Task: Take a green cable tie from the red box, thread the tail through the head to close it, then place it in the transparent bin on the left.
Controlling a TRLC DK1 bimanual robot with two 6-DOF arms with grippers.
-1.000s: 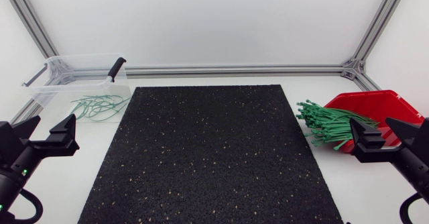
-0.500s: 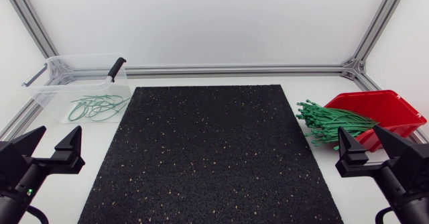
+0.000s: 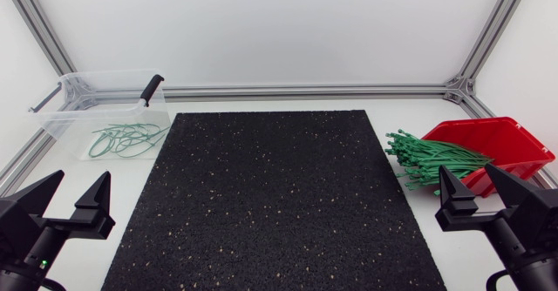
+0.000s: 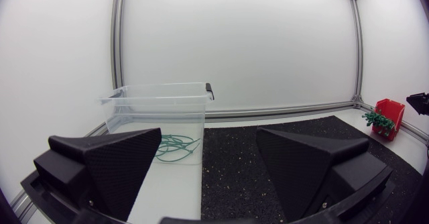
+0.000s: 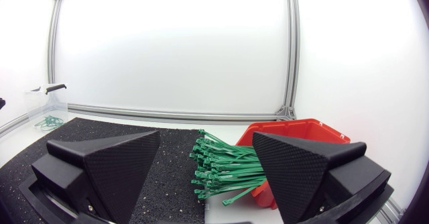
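Both arms have drawn back beside the black mat (image 3: 275,195), left end effector (image 3: 81,178) and right end effector (image 3: 466,171) released and empty. Left of the mat stands the transparent bin (image 3: 61,121), right of it the red box (image 3: 514,143), with green cable ties (image 3: 427,160) spilling out toward the mat.

- Bright, even light all round, thrown back by the white panels (image 3: 270,30), which almost wash out.
- Green cable ties (image 3: 432,162) cast only a soft, faint shadow on the worktop (image 3: 392,121).
- Black mat (image 3: 275,199) stays matte, no glare.
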